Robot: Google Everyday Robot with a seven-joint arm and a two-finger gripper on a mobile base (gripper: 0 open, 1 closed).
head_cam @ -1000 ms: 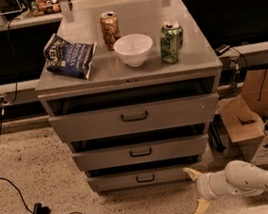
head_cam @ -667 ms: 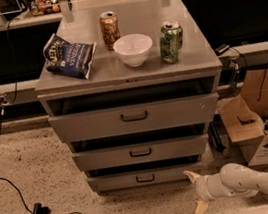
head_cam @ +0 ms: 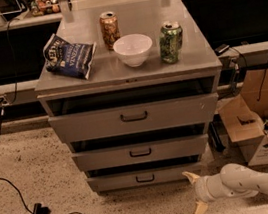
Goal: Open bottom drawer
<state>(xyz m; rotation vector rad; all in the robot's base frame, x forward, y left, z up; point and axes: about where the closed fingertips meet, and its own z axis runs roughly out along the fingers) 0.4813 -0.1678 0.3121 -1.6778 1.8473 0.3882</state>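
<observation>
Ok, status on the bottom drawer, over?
Tool open, low off the cabinet right front corner. Bottom drawer not pulled out, handle untouched. Nothing between tool and handle.

The grey desk [head_cam: 104, 72] stands in the middle of the frame. On top sit a blue chip bag [head_cam: 69, 56] at the left, a brown can [head_cam: 109, 30], a white bowl [head_cam: 133, 49] and a green can [head_cam: 171, 42]. The end effector [head_cam: 194, 194] is at the lower right, with its fingers apart.

gripper [head_cam: 191, 195] apparently beside bottom drawer [head_cam: 145, 177]
</observation>
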